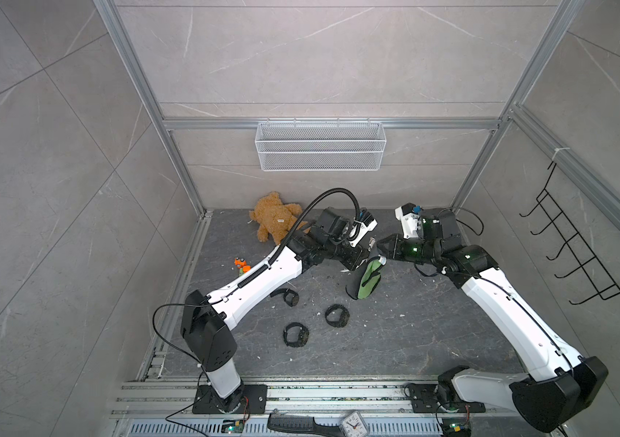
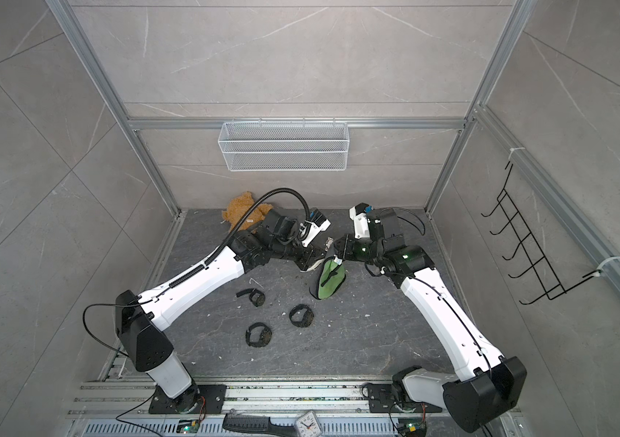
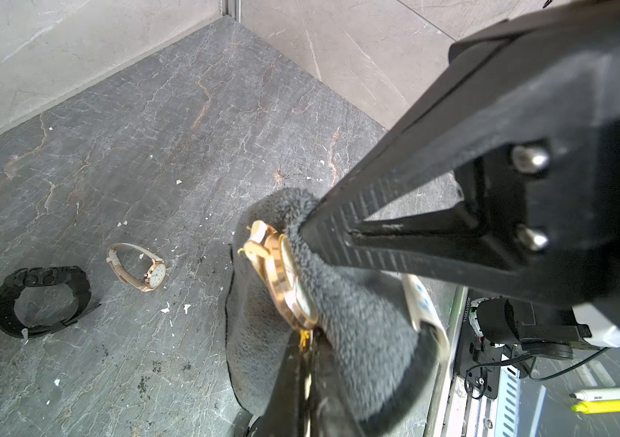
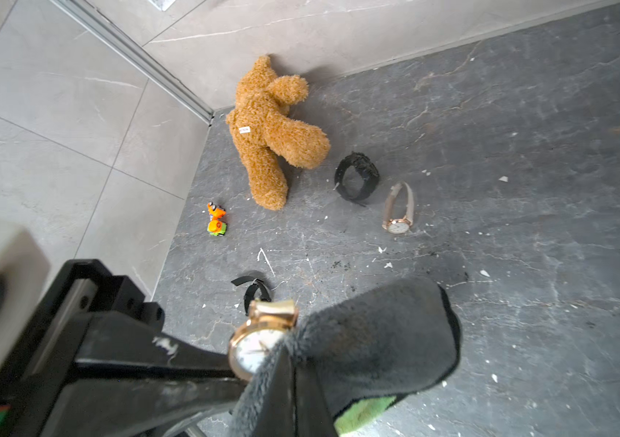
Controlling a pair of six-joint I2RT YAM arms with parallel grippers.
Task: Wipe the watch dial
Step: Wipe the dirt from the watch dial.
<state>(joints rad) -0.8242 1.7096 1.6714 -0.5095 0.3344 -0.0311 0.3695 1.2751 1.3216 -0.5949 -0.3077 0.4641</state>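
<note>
A dark marbled floor (image 1: 395, 333) is enclosed by grey tiled walls and aluminium rails, with a white mesh basket (image 1: 320, 145) hung on the back wall. Above the floor's far middle, the two grippers are brought tip to tip. The left gripper (image 4: 240, 378) is clenched on a gold watch (image 4: 259, 340), held by its strap end so that the white dial is turned toward the opposite arm. The right gripper (image 3: 312, 230) is clamped on a dark grey cloth (image 3: 354, 325) with a green underside, seen in both top views (image 1: 369, 278) (image 2: 331, 280); the cloth is pressed against the dial and hangs below the grippers. Below and nearer the arm bases, three black watches (image 1: 337, 316) lie on the floor. A brown teddy bear (image 1: 274, 215) lies beyond the left gripper, by the back wall.
</note>
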